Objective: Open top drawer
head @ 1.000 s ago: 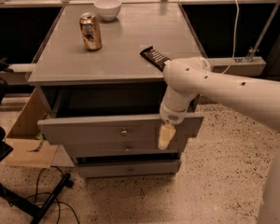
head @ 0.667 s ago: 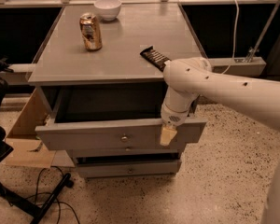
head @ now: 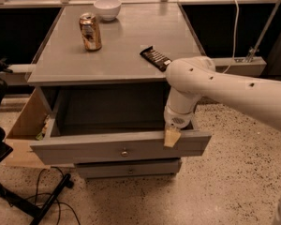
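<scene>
Pull-out step is being judged as nearly done: the top drawer [head: 84,150] is standing well out of the cabinet [head: 117,55]. Its front panel's upper edge is sitting right at the gripper [head: 172,137], and the knob [head: 124,152] is lying off to the side of and slightly below it. Whether the gripper is clamped on that edge or merely hooked over it cannot be told. The next move is being judged as a short straight pull outward, or a lift clear of the panel, with no sideways drag being applied.

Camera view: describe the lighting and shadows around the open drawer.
Camera view: the tabletop is evenly lit from above; the top drawer lies in shadow inside, under it; the can shows a slight sheen; the pincer, at the drawer front's upper edge right of the knob, is well lit.
</scene>
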